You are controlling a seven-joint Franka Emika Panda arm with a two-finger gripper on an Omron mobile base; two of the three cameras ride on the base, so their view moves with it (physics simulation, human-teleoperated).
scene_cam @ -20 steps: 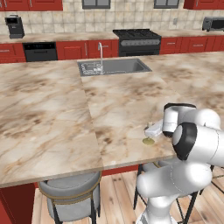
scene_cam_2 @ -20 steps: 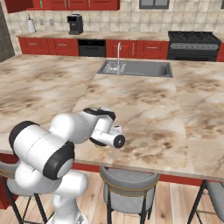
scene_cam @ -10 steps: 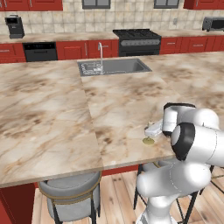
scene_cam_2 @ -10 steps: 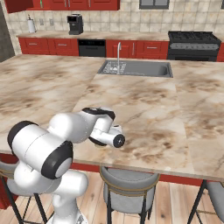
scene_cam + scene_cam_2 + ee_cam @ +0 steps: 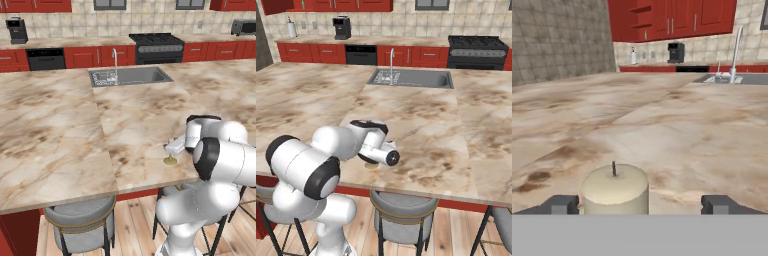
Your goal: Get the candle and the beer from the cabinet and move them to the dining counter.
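Cream candle [image 5: 614,189] between spread fingers [image 5: 561,204] | holder seemingly cut off

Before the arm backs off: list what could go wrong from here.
1. The candle stands between the gripper's open fingers, nearer the left one; pulling away crooked could knock it over.
2. It stands on the dining counter near the front edge, its base close to the arm, so a nudge could push it off.
3. The beer is nowhere on this counter; that half looks undone.
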